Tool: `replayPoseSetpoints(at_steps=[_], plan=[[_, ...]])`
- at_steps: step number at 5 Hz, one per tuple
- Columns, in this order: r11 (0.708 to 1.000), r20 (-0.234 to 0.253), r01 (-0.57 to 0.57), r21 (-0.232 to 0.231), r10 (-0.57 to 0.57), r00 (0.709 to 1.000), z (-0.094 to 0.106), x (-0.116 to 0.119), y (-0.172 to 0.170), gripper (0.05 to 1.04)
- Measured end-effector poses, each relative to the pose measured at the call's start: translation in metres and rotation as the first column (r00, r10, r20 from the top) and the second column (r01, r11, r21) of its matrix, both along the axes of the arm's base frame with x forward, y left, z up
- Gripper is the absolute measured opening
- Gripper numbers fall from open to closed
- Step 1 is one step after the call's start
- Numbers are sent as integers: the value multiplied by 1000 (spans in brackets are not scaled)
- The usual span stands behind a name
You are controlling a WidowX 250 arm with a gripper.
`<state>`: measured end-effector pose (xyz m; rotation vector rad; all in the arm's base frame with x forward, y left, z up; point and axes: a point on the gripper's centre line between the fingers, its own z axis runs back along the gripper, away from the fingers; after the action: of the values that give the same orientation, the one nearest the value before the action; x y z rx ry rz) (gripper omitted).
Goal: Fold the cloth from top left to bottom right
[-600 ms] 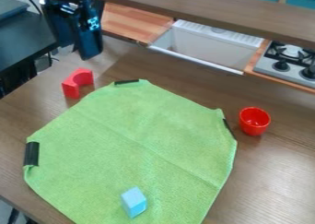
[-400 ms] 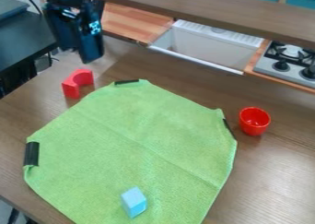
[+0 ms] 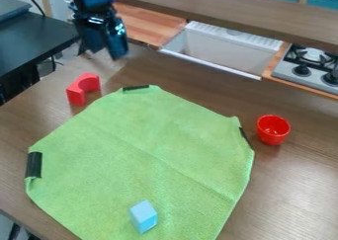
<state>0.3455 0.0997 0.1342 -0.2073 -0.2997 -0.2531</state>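
Hanging up top left, the gripper (image 3: 107, 52) is seen with jaws apart; green cloth (image 3: 145, 145) is spread flat-ish, blue block (image 3: 143, 216) on it.

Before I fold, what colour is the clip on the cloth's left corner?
Black, seen best in the camera view.

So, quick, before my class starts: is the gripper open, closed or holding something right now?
Gripper: open; no object is visible in it.
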Motion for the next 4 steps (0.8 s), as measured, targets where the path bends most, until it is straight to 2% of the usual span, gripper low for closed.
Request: replayPoseSetpoints(at_steps=[1,2,3,4], plan=[[987,160,159,-8,-156,975,-12,20,5,1001],[940,285,340,31,-334,898,-15,29,3,1001],[884,361,453,113,-462,810,-18,37,1,1001],[893,364,418,169,-450,815,-29,49,6,1001]])
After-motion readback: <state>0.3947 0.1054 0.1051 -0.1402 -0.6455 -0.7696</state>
